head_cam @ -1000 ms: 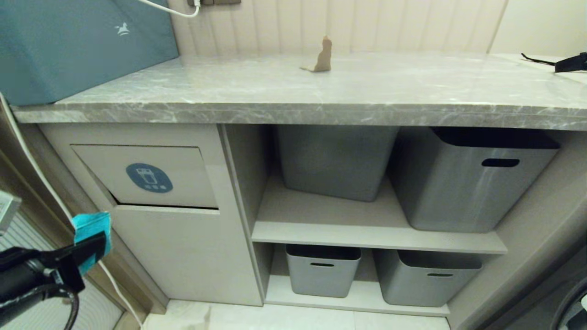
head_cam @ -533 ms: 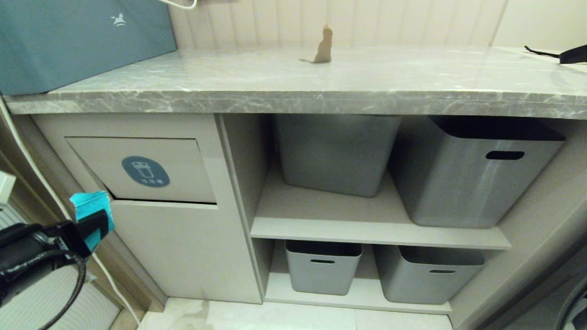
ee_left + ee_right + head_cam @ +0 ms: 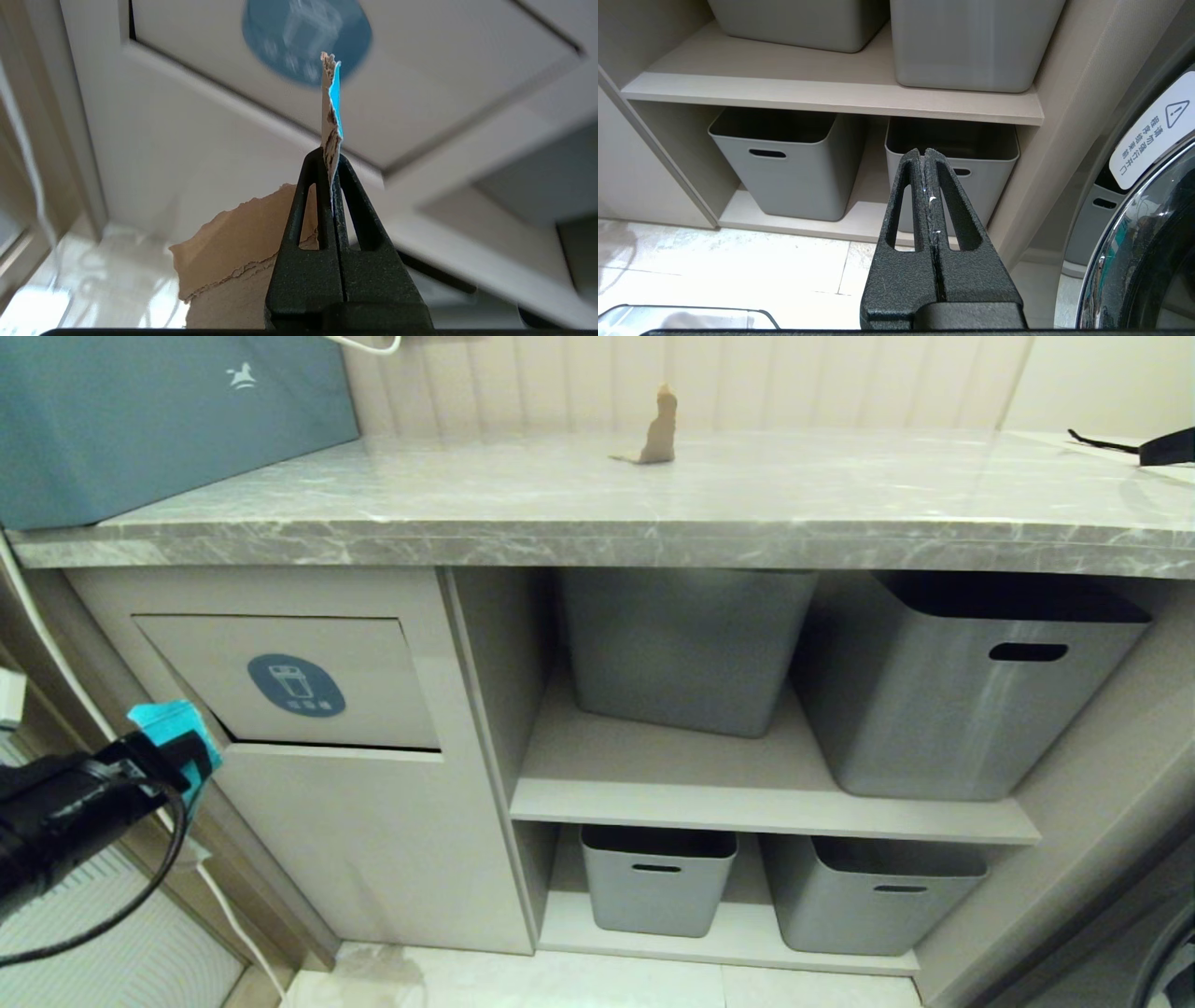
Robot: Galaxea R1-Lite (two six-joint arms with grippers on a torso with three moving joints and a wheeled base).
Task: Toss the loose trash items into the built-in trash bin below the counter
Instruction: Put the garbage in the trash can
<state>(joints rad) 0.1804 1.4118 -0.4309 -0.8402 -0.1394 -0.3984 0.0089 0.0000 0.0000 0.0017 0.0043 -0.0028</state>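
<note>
A long grey marble counter (image 3: 597, 513) with white veins runs across a pale panelled wall, and everything here is placed by that slab. On its top, near the back wall and about midway along, a tan cardboard scrap (image 3: 657, 429) stands upright on its bent foot. At the slab's left end sits a large teal box (image 3: 159, 420) with a small white horse mark; at the far right end lies part of a black strapped bag (image 3: 1158, 448).

Under the counter's left portion is the beige trash bin front (image 3: 373, 840), its rectangular flap (image 3: 373, 663) carrying a blue oval sticker (image 3: 296, 686) with a white bin icon. The flap's lower edge shows a thin dark gap. Under the counter's middle and right are open shelves holding four grey plastic boxes (image 3: 971, 700), two above and two below.

Below the slab's left end, just beside the flap's lower left corner, the left gripper (image 3: 177, 756) reaches in from the side. Its black fingers are pressed together on a teal-and-tan scrap (image 3: 331, 116), pinched edge-on so the torn strip sticks out past the fingertips, pointing toward the sticker. I cannot tell whether the scrap touches the bin front.

The right gripper (image 3: 925, 156) hangs low beneath the counter's right part, fingers pressed together with something thin between them, facing the lower boxes.
</note>
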